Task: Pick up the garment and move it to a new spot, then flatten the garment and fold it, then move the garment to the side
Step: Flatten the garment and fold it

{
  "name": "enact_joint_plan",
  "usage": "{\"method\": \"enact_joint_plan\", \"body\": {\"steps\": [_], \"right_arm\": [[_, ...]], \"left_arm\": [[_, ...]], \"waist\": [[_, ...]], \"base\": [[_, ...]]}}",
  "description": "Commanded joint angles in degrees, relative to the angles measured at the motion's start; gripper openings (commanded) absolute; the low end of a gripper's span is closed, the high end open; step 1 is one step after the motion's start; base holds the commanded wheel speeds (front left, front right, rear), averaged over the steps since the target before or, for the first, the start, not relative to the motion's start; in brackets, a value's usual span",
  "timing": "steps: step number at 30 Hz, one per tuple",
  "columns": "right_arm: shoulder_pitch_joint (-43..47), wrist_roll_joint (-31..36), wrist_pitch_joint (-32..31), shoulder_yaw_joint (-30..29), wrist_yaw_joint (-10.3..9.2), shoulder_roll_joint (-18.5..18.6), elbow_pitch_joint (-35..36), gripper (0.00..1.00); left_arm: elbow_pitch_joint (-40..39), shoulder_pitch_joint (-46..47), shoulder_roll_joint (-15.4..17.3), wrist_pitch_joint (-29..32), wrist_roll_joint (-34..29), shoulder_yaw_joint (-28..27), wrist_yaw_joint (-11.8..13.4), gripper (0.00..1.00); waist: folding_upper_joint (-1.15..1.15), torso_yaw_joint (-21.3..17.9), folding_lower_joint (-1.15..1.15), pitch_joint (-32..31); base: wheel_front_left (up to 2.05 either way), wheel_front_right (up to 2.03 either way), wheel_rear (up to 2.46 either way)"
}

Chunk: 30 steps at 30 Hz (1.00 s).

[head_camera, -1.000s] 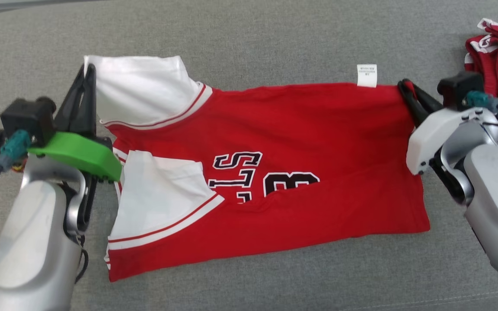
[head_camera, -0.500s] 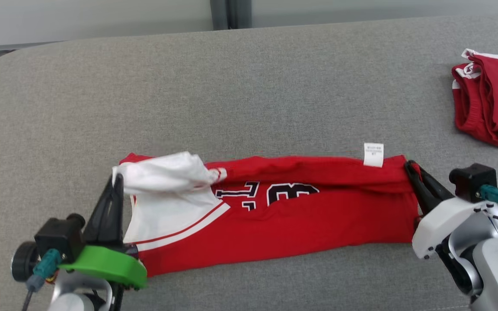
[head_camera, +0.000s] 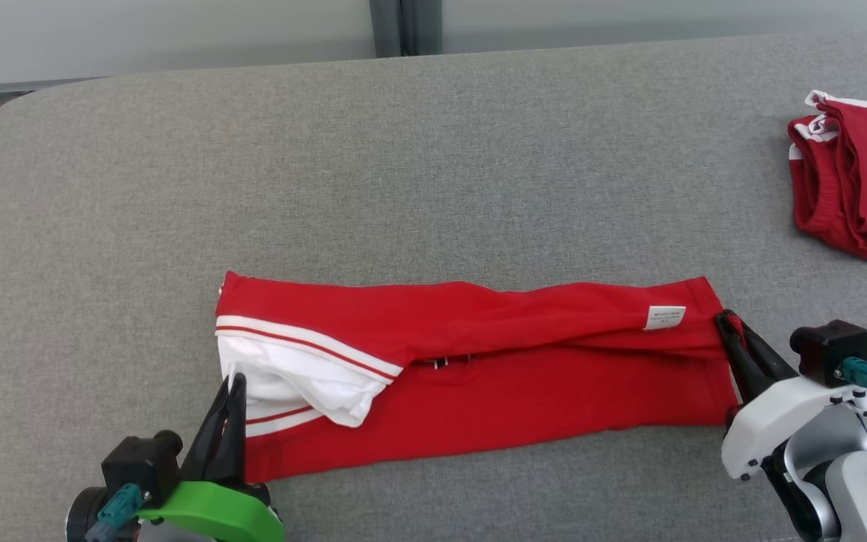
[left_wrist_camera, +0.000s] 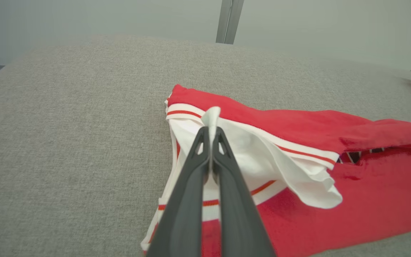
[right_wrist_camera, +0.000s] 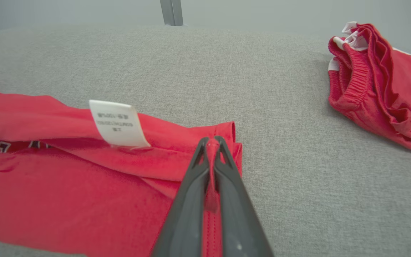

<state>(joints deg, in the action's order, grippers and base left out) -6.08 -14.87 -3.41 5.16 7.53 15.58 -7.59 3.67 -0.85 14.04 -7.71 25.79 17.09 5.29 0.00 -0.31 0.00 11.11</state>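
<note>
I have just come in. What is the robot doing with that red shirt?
It is folding the red jersey on the grey cushion. The left gripper has its jaws shut on the white sleeve, the right gripper on the opposite hem corner. The jersey lies doubled into a long band. Another red garment lies apart, far right.

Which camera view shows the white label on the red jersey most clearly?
The right wrist view: the white label is close and large there, with printed lines visible, on the red jersey. The head view shows it small, near the jersey's right end. The left wrist view looks at the sleeve end.
</note>
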Motion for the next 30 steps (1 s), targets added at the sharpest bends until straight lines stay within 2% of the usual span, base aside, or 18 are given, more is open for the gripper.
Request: {"method": "enact_joint_plan", "body": {"steps": [1, 2, 8, 18, 25, 30], "right_arm": [[1.28, 0.54, 0.72, -0.54, -0.09, -0.37, 0.17, 0.51], [1.70, 0.52, 0.96, -0.91, -0.09, -0.57, 0.34, 1.00], [5.24, 0.95, 2.59, -4.64, -0.09, -2.66, 1.94, 1.00], [7.48, 2.69, 1.67, -10.63, -0.09, -5.45, 4.65, 1.00], [3.96, 1.67, -3.00, -8.32, -0.09, -5.86, 0.05, 1.00], [-1.33, 1.32, -6.01, -6.34, -0.09, -5.42, -8.54, 1.00]], "left_arm": [[0.46, -1.07, -0.12, -0.65, 0.97, -0.16, -0.26, 0.30], [0.90, -1.39, -0.25, -0.89, 1.36, -0.19, -0.48, 1.00], [-0.23, -4.13, 0.11, -2.15, 2.03, -0.71, -0.19, 1.00], [-3.18, -4.66, 0.79, -3.88, 1.15, -2.57, 2.21, 1.00], [-2.43, -1.70, 0.09, -4.62, 0.43, -2.90, 3.20, 1.00], [-1.83, -0.62, 0.12, -4.95, 0.24, -3.07, 3.71, 1.00]], "waist": [[0.00, -0.03, 0.00, -0.05], [0.00, -0.04, 0.00, -0.12], [0.00, 0.03, 0.00, -0.68], [0.00, 0.40, 0.00, -2.07], [0.00, 0.81, 0.00, -2.75], [0.00, 1.34, 0.00, -2.53]], "base": [[0.00, 0.00, 0.00], [0.00, 0.00, 0.00], [0.00, 0.00, 0.00], [0.00, 0.00, 0.00], [0.00, 0.00, 0.00], [0.00, 0.00, 0.00]]}}
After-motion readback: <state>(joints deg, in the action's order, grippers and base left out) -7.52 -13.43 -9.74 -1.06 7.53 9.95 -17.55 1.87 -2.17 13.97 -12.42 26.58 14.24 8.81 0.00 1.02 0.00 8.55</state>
